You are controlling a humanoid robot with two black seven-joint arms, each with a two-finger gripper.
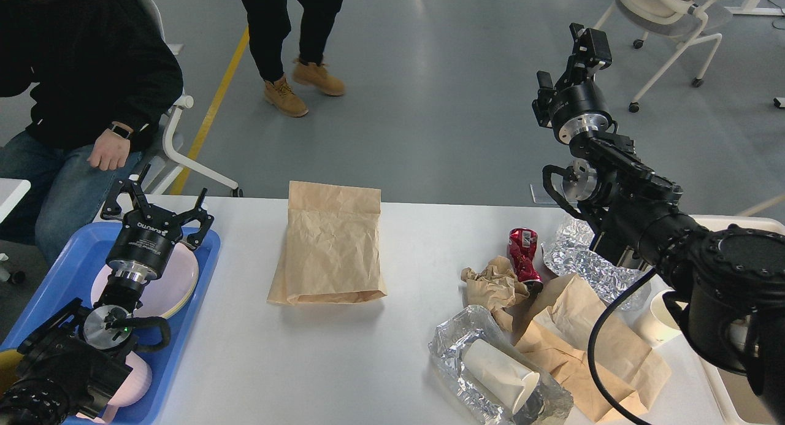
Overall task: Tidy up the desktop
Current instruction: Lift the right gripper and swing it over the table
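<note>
The desktop is a wide white-grey tabletop. A flat brown paper bag lies in its middle. At the right lie a crushed red can, crumpled brown paper, crumpled foil, a foil tray holding a tipped paper cup, more brown bags and a white cup. My left gripper is open and empty over the blue tray. My right gripper is raised high beyond the table's far right; its fingers are spread wide open.
The blue tray holds a pink plate and a pink bowl. A cream bin's rim shows at the far right. A seated person is near the left corner; another person stands behind. An office chair stands at the back right.
</note>
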